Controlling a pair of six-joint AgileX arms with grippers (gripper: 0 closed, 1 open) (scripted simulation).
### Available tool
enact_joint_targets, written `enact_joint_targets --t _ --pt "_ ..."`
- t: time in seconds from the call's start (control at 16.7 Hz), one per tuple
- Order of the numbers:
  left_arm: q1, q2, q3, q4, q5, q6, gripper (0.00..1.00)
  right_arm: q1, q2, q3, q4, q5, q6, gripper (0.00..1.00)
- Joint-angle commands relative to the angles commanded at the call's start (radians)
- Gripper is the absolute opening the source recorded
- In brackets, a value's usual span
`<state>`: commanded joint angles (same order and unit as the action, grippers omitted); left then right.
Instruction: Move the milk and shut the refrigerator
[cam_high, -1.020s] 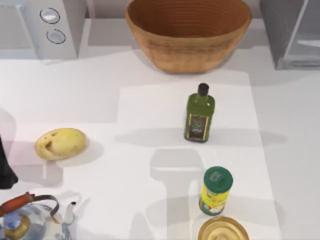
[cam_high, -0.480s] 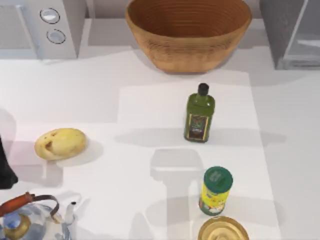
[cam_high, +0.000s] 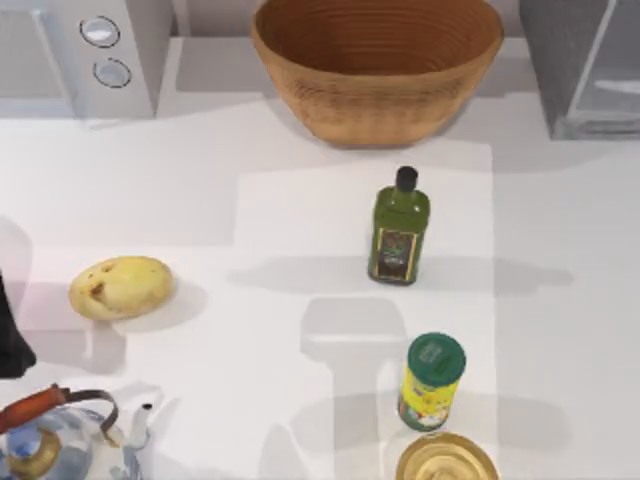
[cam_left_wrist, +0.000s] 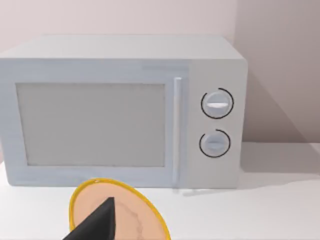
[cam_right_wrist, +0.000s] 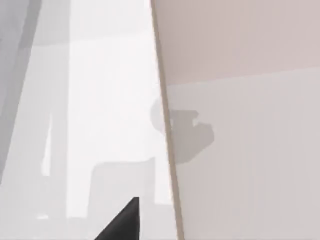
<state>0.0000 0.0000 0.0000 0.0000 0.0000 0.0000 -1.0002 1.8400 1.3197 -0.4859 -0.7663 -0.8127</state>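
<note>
- left gripper (cam_left_wrist: 97, 222): in the left wrist view you see one dark tip of it over a yellow-rimmed disc (cam_left_wrist: 145, 212), facing the microwave (cam_left_wrist: 120, 115); you cannot tell whether it is apart or together.
- left arm (cam_high: 10, 335): one dark shape at the top view's left edge, beside the potato.
- right gripper (cam_right_wrist: 125, 220): you get one dark tip in front of pale flat panels with a thin tan edge between them; its state cannot be told either.
- refrigerator (cam_high: 555, 60): one, grey, at the table's far right corner, partly cut off, with a pale panel on its right.
- one white microwave (cam_high: 90, 50) at the far left corner, with two round knobs.
- one woven basket (cam_high: 377, 70) between those two.
- one green bottle (cam_high: 400, 228) upright near the middle, and one yellow can with a green lid (cam_high: 432, 383) nearer you, well apart from it.
- one potato (cam_high: 121, 287) on the left, and one kettle (cam_high: 60, 445) below it.
- one round gold-topped tin (cam_high: 447, 462) just beside the can.
</note>
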Motion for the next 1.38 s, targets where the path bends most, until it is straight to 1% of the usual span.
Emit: enact_joint_targets --t 0.12,0.3,0.78,0.9,1.14,1.38 --pt "0.000 0.000 0.000 0.000 0.000 0.000 1.00 0.041 -0.005 -0.014 0.096 0.016 0.100 1.00" --pt "0.000 0.000 0.000 0.000 0.000 0.000 1.00 0.069 -0.011 -0.026 0.188 0.030 0.183 1.00" --pt "0.000 0.000 0.000 0.000 0.000 0.000 1.00 0.062 -0.012 -0.054 0.223 0.043 0.197 1.00" --pt "0.000 0.000 0.000 0.000 0.000 0.000 1.00 0.113 -0.031 -0.072 0.245 0.089 0.227 1.00" --pt "0.000 0.000 0.000 0.000 0.000 0.000 1.00 0.271 -0.064 -0.125 0.297 0.207 0.334 1.00" --pt "0.000 0.000 0.000 0.000 0.000 0.000 1.00 0.421 -0.101 -0.166 0.354 0.299 0.434 1.00"
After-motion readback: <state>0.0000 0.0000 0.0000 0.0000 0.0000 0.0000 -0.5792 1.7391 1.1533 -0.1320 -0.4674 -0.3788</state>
